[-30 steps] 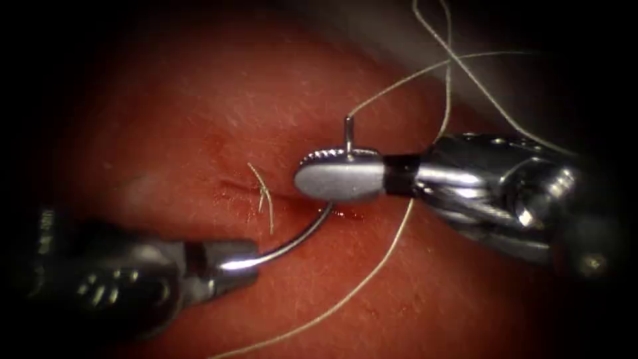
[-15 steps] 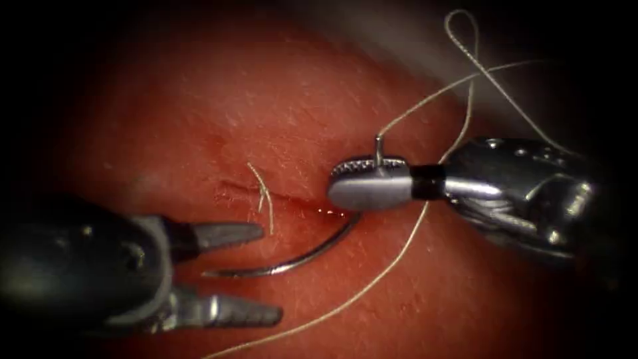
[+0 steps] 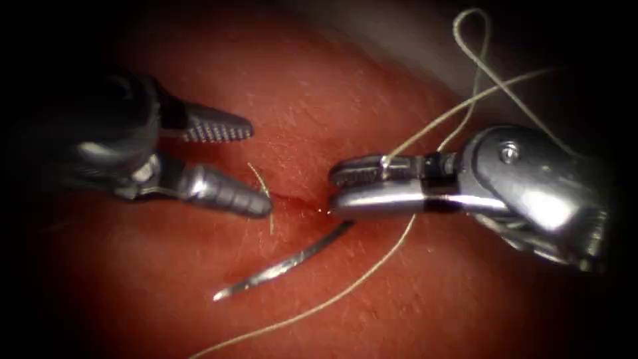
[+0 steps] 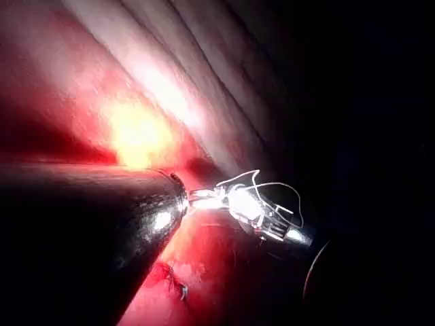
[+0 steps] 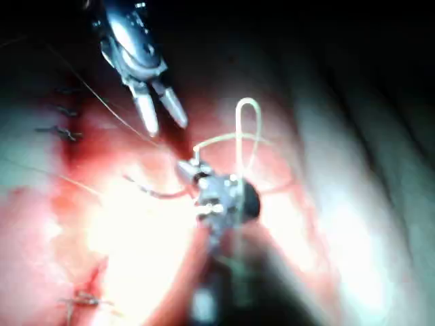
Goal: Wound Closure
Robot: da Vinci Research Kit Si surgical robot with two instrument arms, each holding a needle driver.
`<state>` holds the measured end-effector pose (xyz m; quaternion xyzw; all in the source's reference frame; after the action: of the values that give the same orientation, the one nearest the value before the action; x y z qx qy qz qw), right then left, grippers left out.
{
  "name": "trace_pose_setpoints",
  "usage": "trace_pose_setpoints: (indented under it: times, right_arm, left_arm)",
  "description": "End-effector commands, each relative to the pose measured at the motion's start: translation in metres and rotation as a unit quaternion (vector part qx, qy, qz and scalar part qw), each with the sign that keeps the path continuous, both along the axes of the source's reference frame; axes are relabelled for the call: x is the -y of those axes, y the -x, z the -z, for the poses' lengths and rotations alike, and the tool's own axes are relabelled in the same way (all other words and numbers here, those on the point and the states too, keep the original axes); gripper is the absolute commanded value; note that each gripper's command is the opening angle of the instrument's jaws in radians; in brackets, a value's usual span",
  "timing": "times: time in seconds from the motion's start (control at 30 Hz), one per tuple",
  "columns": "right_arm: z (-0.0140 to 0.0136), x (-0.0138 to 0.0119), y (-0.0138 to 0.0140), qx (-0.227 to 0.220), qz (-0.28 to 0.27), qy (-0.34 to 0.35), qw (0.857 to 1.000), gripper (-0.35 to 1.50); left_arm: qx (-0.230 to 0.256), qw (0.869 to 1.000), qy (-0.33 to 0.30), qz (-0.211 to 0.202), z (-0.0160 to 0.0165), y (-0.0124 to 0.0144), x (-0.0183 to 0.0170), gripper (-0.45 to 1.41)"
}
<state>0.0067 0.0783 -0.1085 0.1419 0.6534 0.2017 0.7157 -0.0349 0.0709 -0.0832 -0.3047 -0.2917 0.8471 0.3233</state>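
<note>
Needle (image 3: 286, 262) custody rests with the right tool (image 3: 372, 186): its jaws are pressed together on the swaged tail of the curve, where the thread (image 3: 345, 292) joins. From that grip the body of the needle sweeps down and to the left, ending in a free point. The needle appears to lie over the tissue (image 3: 465, 306) rather than in it; whether the part under the right tool's tip touches the cut (image 3: 292, 199) cannot be told.

Left tool (image 3: 256, 166): jaws spread, holding nothing. One second ago it clamped the needle near the point; half a second ago it had let go and opened below the cut; it now sits higher, with its lower jaw tip just beside the cut's left end and a short cut end of thread (image 3: 262, 193). Over the same interval the needle has swung from a deep hooked arc to a flatter line.

Thread routing: one strand runs from the right tool's jaws up to a loop (image 3: 468, 33) above the tool, and a second long strand passes beneath the tool and trails down across the tissue. Red fluid (image 3: 312, 209) marks the cut near the right tool's tip.

Step in hand, by judgement: repositioning of the needle between stitches, with the handover to the right tool completed.

Requirement for the next move, by judgement: a grip further along the body of the needle, since a hold at the tail gives poor control of the point. The loose strands need to stay clear of the jaws.

The right wrist view shows the same spread left tool (image 5: 156, 109) above the right tool (image 5: 207, 187).
</note>
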Motion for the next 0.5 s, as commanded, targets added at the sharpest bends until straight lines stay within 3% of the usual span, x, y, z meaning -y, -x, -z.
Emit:
trace_pose_setpoints:
  times: [0.03, 0.17, 0.5]
  right_arm:
    - [-0.0004, -0.0005, -0.0005, -0.002, 0.006, 0.027, 1.000, -0.35]
    - [-0.0003, -0.0006, -0.0005, -0.010, 0.023, 0.089, 0.996, -0.35]
    - [0.0006, -0.0007, -0.0006, -0.013, 0.028, 0.148, 0.989, -0.35]
  left_arm:
    - [0.002, 1.000, -0.015, 0.002, -0.0006, 0.0005, 0.0000, 0.71]
    - [0.006, 0.999, -0.047, -0.002, -0.0011, 0.0007, -0.0004, 0.73]
    - [0.002, 0.996, -0.074, -0.042, -0.0029, 0.0023, 0.0012, 0.73]
